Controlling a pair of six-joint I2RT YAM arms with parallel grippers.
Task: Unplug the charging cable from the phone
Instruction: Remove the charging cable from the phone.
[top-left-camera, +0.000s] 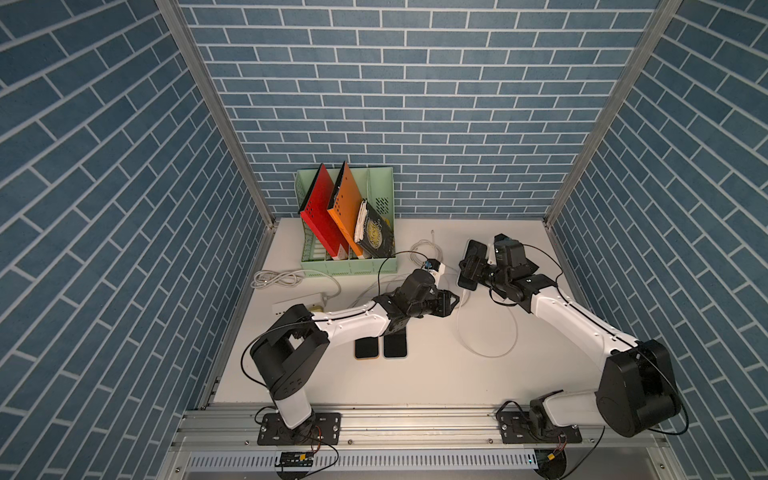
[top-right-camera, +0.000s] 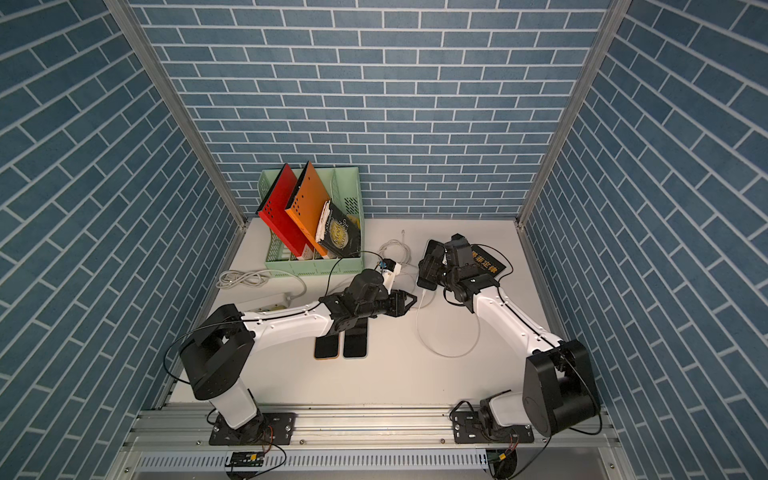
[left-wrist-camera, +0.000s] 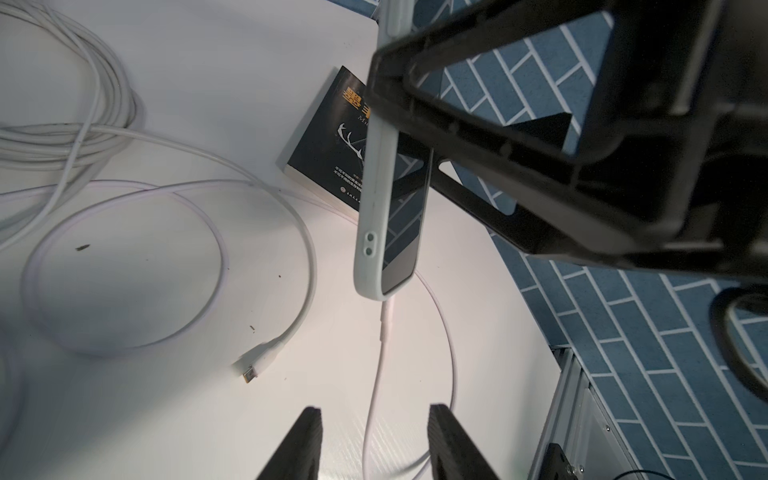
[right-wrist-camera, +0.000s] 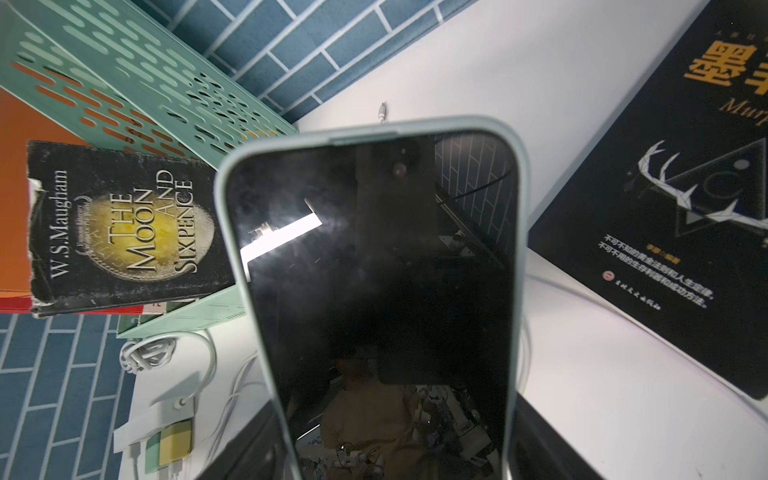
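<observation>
From where I stand I count 3 phones: 1 cased phone (right-wrist-camera: 374, 270), 1 orange-edged phone (top-left-camera: 366, 349) and 1 pale-edged phone (top-left-camera: 395, 345). There are 2 books, a Maugham paperback (top-left-camera: 374, 232) and a black book (top-right-camera: 488, 262). 2 folders, a red folder (top-left-camera: 320, 216) and an orange folder (top-left-camera: 347, 208), share 1 green organizer (top-left-camera: 382, 183). There is 1 power strip (top-left-camera: 297, 305). There are 2 robot arms, the left arm (top-left-camera: 353, 320) and the right arm (top-left-camera: 573, 316). As for leads, I see 1 charging cable (left-wrist-camera: 385, 320), 1 loose plug end (left-wrist-camera: 266, 359) and 2 coils, a grey coil (top-left-camera: 274, 278) and a white coil (top-left-camera: 424, 249). How many separate leads that makes, I can't tell.

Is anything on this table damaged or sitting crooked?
Yes. The paperback in the green rack is battered: its cover is scuffed and torn at one edge. It, the red folder and the orange folder all lean slanted instead of standing upright. Nothing looks spilled.
</observation>
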